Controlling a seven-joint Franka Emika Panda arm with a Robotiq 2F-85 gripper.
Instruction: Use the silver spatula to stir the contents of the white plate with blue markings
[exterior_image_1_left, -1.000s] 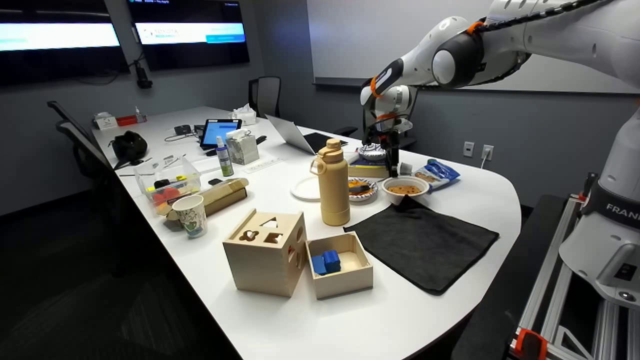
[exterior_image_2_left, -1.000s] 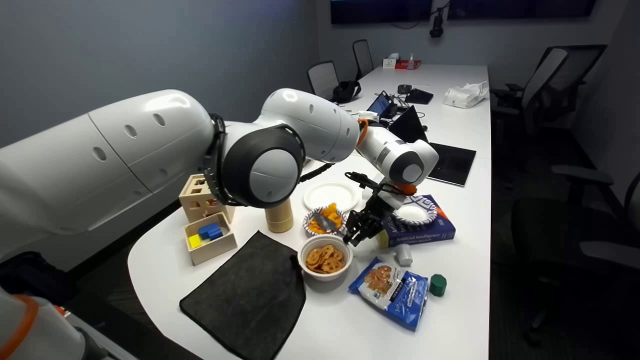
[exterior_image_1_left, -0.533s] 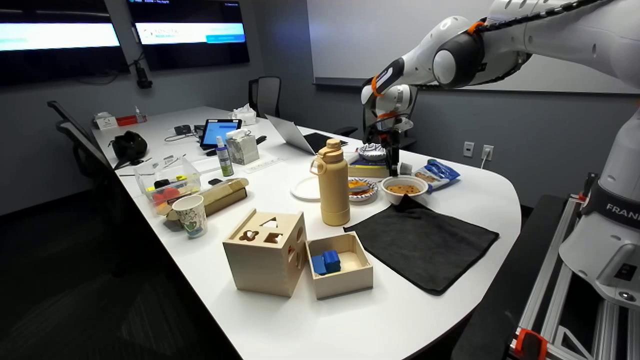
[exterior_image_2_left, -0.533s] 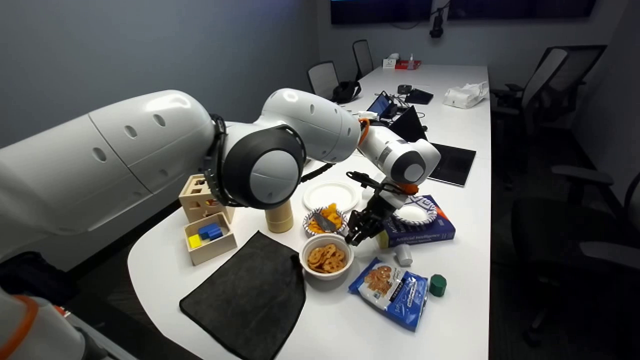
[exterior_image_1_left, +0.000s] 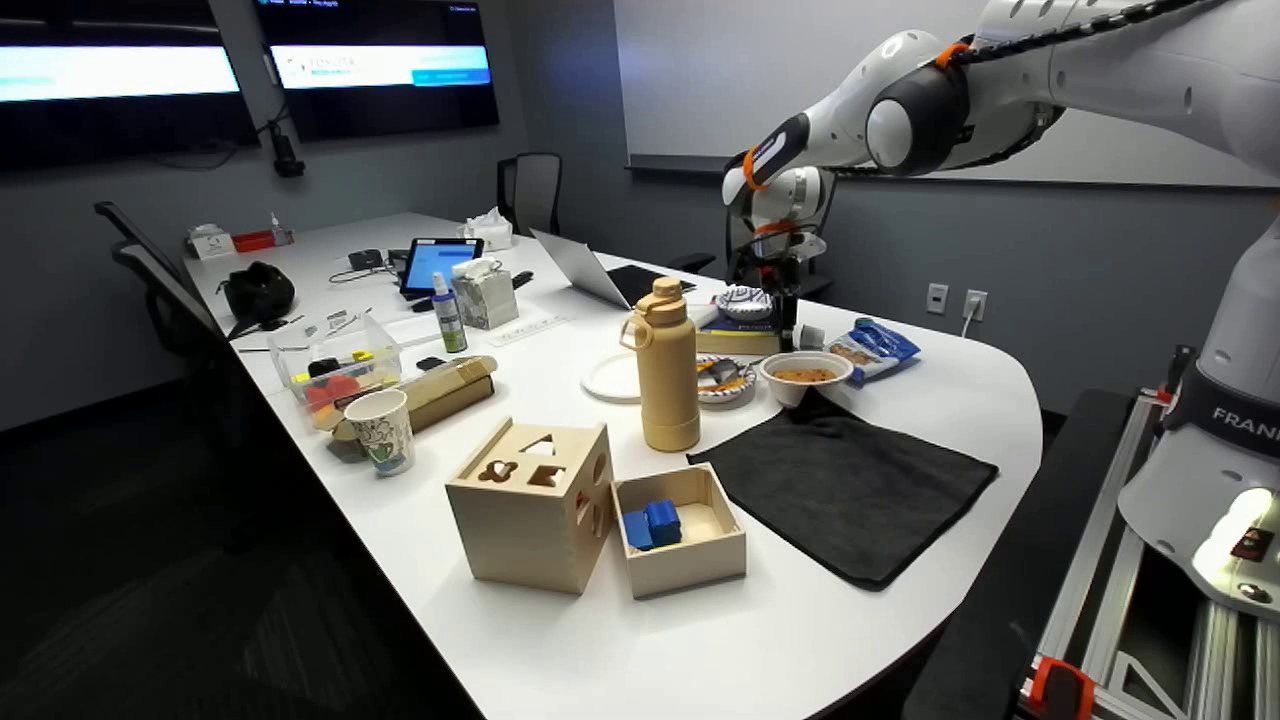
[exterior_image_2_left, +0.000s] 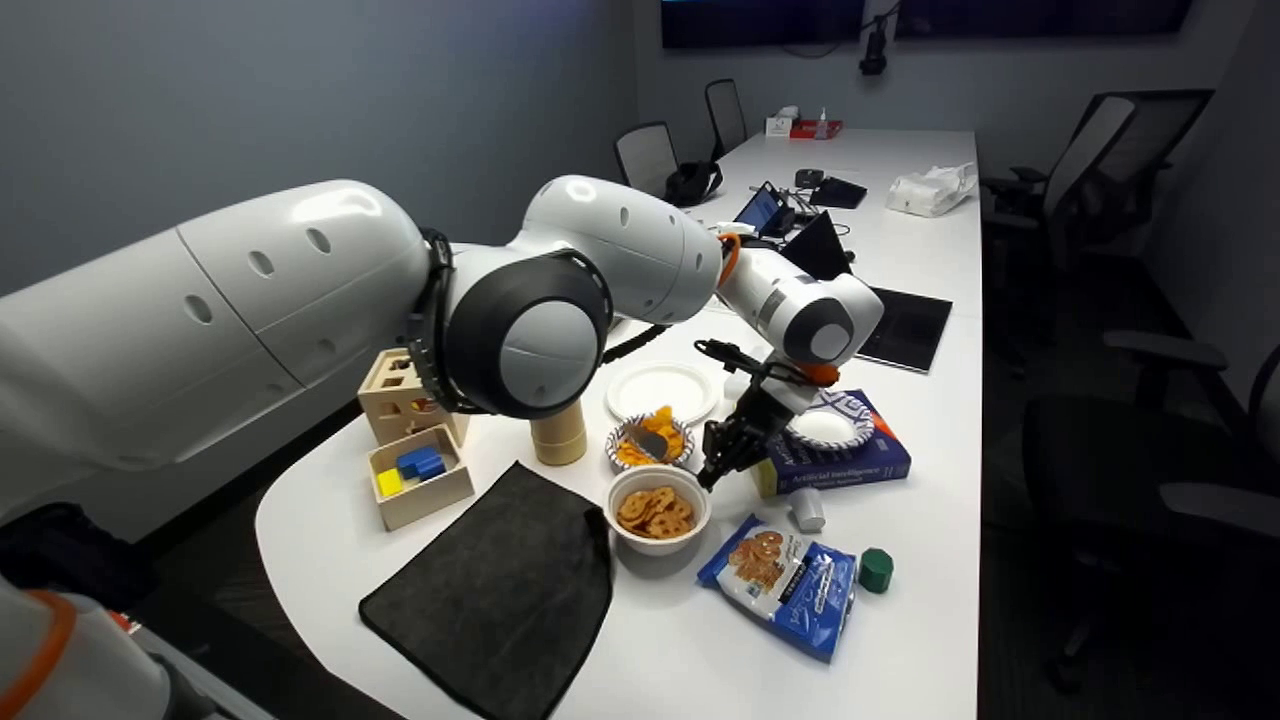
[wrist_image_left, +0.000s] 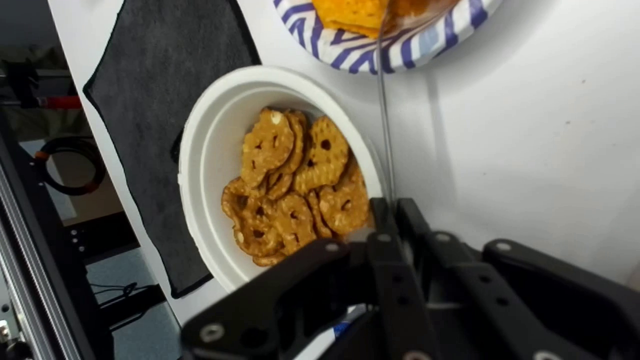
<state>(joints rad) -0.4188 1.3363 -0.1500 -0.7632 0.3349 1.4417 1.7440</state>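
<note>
The white dish with blue markings (wrist_image_left: 345, 52) holds orange chips and shows at the top of the wrist view. It is also in both exterior views (exterior_image_2_left: 614, 452) (exterior_image_1_left: 742, 391). My gripper (wrist_image_left: 394, 206) is shut on the thin handle of the silver spatula (wrist_image_left: 384, 120). The handle runs from my fingertips across the dish's rim. The spatula's blade (exterior_image_2_left: 652, 445) is among the chips in an exterior view; in the wrist view it is mostly cut off. My gripper (exterior_image_2_left: 706, 480) is beside the dish, low over the table, close to a white bowl's rim.
The white bowl (exterior_image_2_left: 616, 508) of pretzel crisps stands right against my fingers' side. A black mat (exterior_image_2_left: 500, 600), tan bottle (exterior_image_1_left: 668, 380), white plate (exterior_image_2_left: 625, 385), book (exterior_image_2_left: 850, 470) with a patterned plate, grey cup (exterior_image_2_left: 807, 510) and blue snack bag (exterior_image_2_left: 820, 600) surround it.
The spatula's blade has turned and shifted among the chips. My gripper has moved slightly away from the dish. The pretzel bowl has shifted slightly.
</note>
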